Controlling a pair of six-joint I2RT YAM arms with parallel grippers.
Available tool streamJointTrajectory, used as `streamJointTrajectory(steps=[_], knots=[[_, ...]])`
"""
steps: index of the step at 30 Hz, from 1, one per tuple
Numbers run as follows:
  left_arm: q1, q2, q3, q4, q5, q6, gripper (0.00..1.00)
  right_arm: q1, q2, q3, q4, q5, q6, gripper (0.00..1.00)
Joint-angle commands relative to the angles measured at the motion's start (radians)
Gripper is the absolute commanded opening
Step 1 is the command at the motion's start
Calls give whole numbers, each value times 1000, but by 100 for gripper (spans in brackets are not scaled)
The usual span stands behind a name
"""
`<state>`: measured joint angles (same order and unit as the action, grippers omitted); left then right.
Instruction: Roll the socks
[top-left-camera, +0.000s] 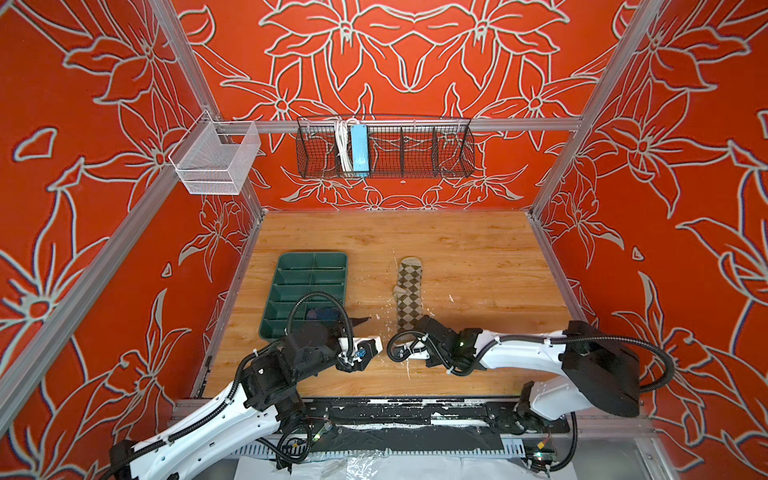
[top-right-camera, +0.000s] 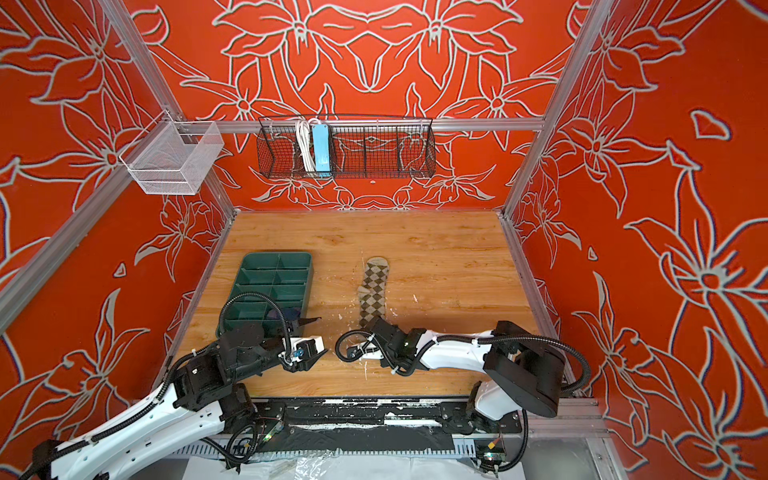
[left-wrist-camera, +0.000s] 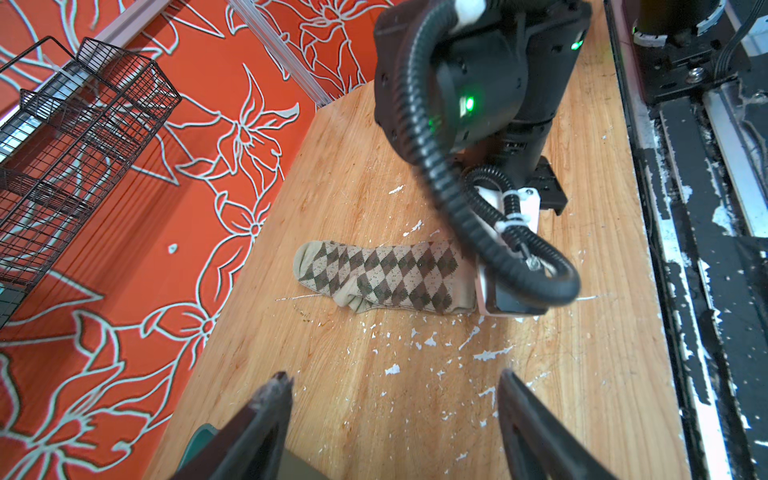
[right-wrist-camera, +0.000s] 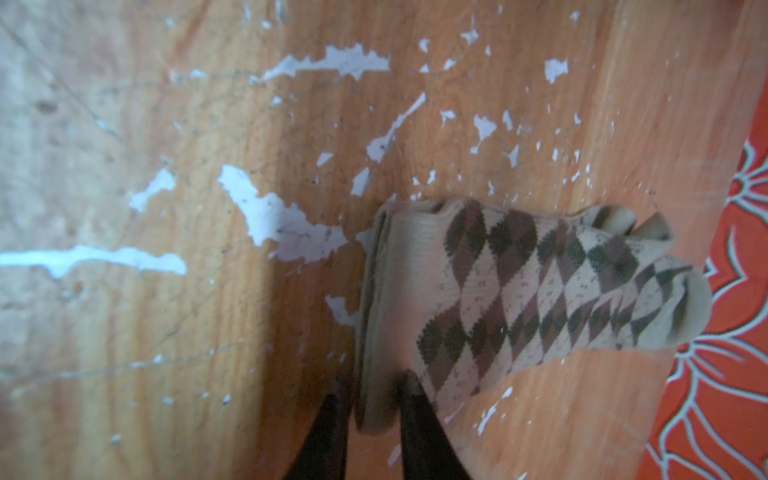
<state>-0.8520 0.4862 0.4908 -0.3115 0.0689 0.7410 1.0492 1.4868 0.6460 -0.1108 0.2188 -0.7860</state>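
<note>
The wooden tabletop (top-left-camera: 478, 257) is worn and flecked with white chips, so expect its surface to drag at knit fabric rather than let it slide. On its left side sits the green tray (top-left-camera: 291, 266). A dark bluish bundle (top-left-camera: 322, 313) lies in one of its near compartments, half hidden by the left arm's cable. It may be the other sock, but you cannot tell from here. Your working piece is the argyle sock (top-left-camera: 409, 286), lying flat near the middle of the tabletop, toe toward the far wall and cuff toward you. Judge it light, limp and soft: it will not hold a shape by itself, and a roll will likely spring loose unless something pins it. The two layers could also slip against each other if you pinch only the top one. Your left hand (left-wrist-camera: 394, 378) hovers near the tray with its fingers spread wide and nothing between them. Your right hand (right-wrist-camera: 374, 382) is down at the cuff (right-wrist-camera: 395, 291), fingers drawn close together on either side of one corner of that ribbed edge, with the fabric between them not yet gripped. The cuff looks the thickest, firmest part, so it is the sensible place to hold. A pinch at one corner alone may make the roll skew.
</note>
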Motion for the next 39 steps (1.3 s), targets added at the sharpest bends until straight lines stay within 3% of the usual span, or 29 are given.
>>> streamJointTrajectory(steps=[1,5,12,15,21,28,39], knots=[[-5,-9,8,9,18,25,76,2,37,51,-104,-6,58,15],[-7,-5,35,-29,29,43,76,-10,76,127,-217,-60,140,9],[-13,-8,94,-100,40,89,76,-62,136,276,-489,-357,196,8],[-23,1,112,-109,53,107,76,-97,157,325,-573,-472,193,2],[-94,82,114,-108,31,171,76,-183,235,438,-734,-724,184,0],[-268,261,17,79,-95,229,74,-253,346,521,-822,-839,162,0],[-302,582,-60,351,-121,163,66,-295,418,541,-839,-872,140,0]])
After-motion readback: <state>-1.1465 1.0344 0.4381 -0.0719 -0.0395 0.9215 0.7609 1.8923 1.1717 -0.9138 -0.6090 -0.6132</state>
